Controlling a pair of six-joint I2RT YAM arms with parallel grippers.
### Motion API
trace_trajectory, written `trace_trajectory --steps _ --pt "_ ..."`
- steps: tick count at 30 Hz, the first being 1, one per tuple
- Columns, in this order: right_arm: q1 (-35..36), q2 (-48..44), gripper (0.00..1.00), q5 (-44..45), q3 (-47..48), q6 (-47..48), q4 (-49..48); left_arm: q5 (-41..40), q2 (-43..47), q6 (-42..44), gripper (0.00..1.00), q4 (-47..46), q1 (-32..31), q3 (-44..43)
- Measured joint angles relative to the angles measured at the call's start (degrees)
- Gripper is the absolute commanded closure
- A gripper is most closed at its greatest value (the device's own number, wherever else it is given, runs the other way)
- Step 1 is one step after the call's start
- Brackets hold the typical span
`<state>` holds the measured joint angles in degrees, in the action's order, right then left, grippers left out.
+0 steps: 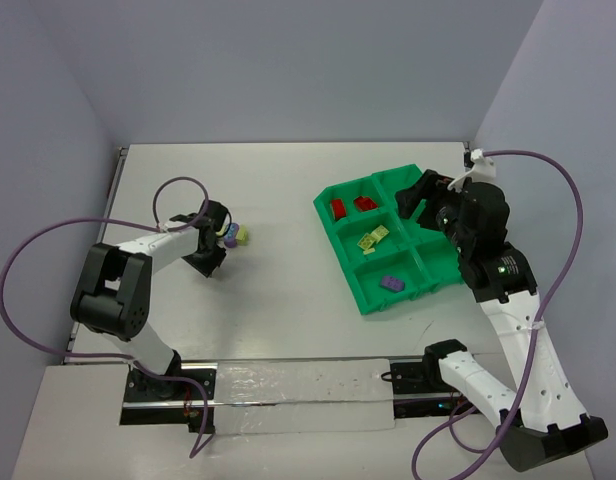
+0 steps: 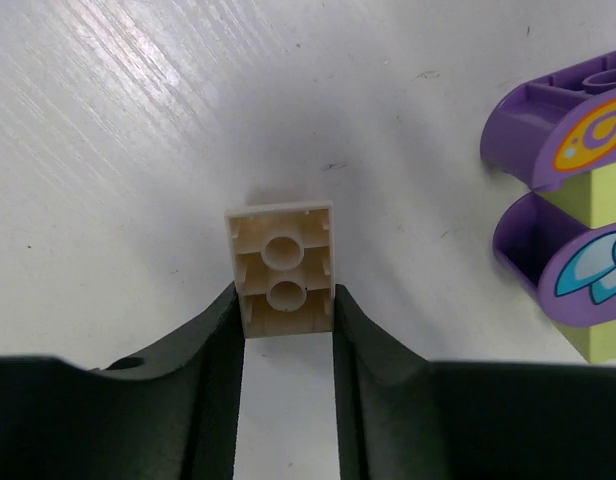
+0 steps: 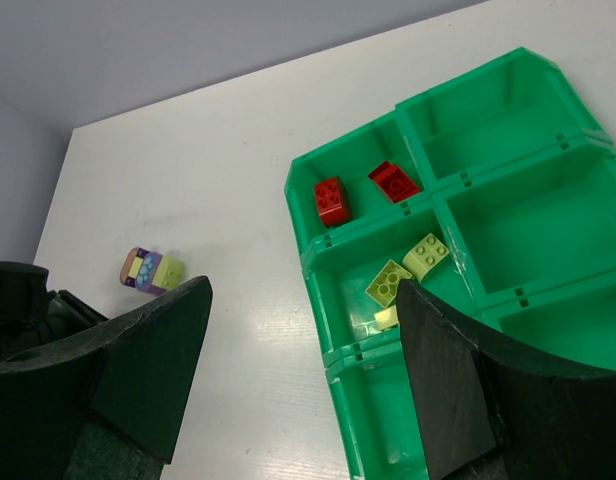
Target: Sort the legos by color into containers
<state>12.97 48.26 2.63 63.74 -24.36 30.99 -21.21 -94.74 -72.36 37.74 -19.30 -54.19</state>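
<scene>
Table (image 1: pixel 278 190) carries everything, pale and flat, with both arms reaching over it from their bases.

The green tray (image 1: pixel 340 258) lies directly under the right gripper (image 3: pixel 303 370), whose fingers are spread wide with nothing between them. From that hand's view, two red bricks (image 3: pixel 331 200) sit in a compartment beyond the gap between its fingers. The yellow-green bricks (image 3: pixel 425 255) share the next compartment nearer the fingertips. A purple brick (image 1: pixel 391 284) rests alone in a compartment closer to the arm's base. Each colour has its own cell, so the sorting looks partly done. This hand seems parked above the tray, out of the other arm's way.

The left gripper (image 2: pixel 285 300) is well apart from the tray and low over the table. Its fingers are pressed against the two long sides of a cream brick (image 2: pixel 282 262). Only the brick's near half lies between them. The brick is upside down, hollow tubes showing, so its flat side walls give the pads a square hold. Whether it has left the table I cannot tell.

A small stack of purple and yellow-green pieces (image 2: pixel 563 120) stands just to the side of that hand's fingers, apart from them and not yet sorted.
</scene>
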Motion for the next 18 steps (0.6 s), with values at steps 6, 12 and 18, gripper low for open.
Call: trace_trajectory --steps 6,12,18 --pt "0.0 -0.08 0.19 -0.09 -1.41 -0.46 -0.07 0.88 1.66 1.12 0.95 -2.17 0.16 1.84" --pt "0.0 0.03 0.19 -0.27 -1.5 -0.5 -0.53 2.5 6.21 3.08 1.0 -1.4 -3.9 5.48" --pt "0.0 1.52 0.19 -0.84 -1.76 -1.39 -1.59 3.31 7.61 11.98 0.99 -3.99 -21.17 3.04"
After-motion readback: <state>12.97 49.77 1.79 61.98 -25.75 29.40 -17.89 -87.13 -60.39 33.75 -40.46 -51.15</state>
